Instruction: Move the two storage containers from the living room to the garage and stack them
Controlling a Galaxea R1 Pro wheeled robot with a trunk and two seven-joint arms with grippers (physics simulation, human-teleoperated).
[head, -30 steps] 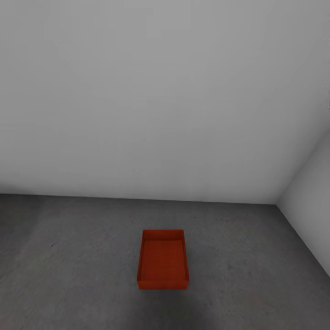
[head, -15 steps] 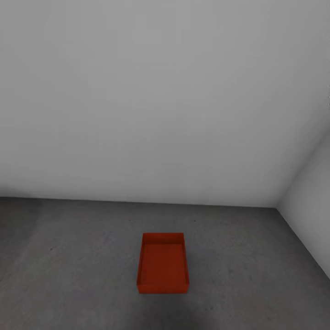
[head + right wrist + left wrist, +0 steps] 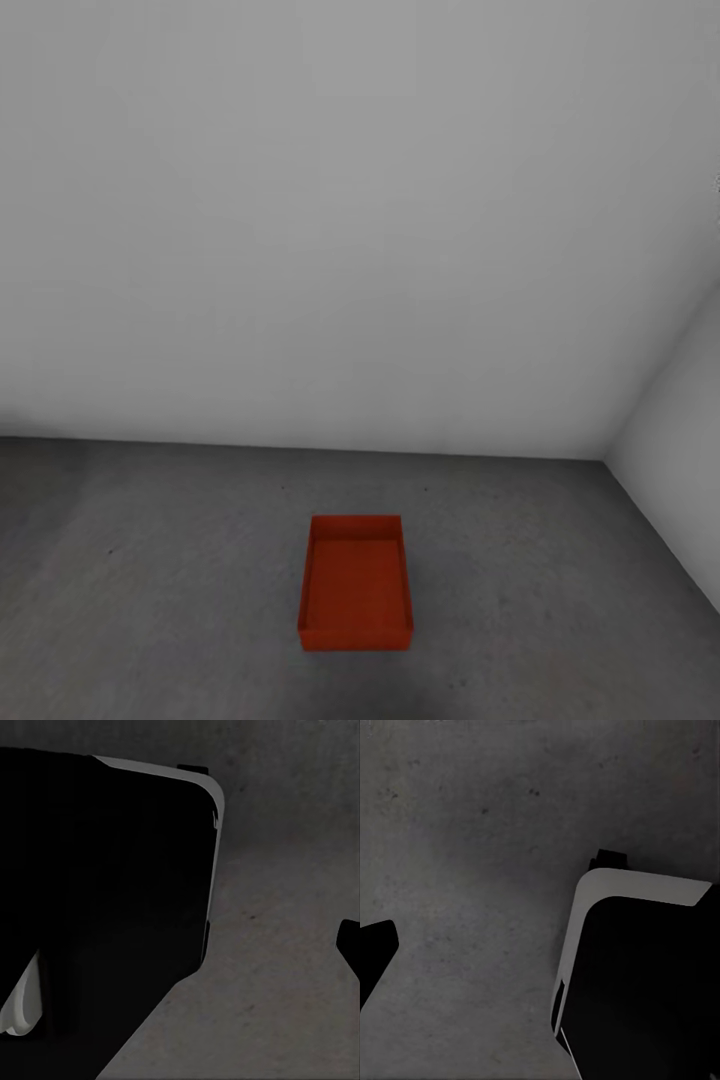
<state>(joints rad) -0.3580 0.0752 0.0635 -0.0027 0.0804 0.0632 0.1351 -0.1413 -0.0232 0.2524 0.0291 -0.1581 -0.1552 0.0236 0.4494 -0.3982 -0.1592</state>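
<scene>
Neither hand's grip state can be made out; one orange bin (image 3: 356, 585) sits open-topped on the grey concrete floor (image 3: 150, 580) near a wall corner.

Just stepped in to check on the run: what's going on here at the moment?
Nothing is being handled right now. One orange-red storage container sits open and empty on the dark grey concrete floor of the garage, near the corner where two plain grey-white walls meet. The head camera looks down at it from a short way off. Both wrist cameras look down at bare concrete beside dark parts of the robot's own body. No container is stacked on it yet.
</scene>
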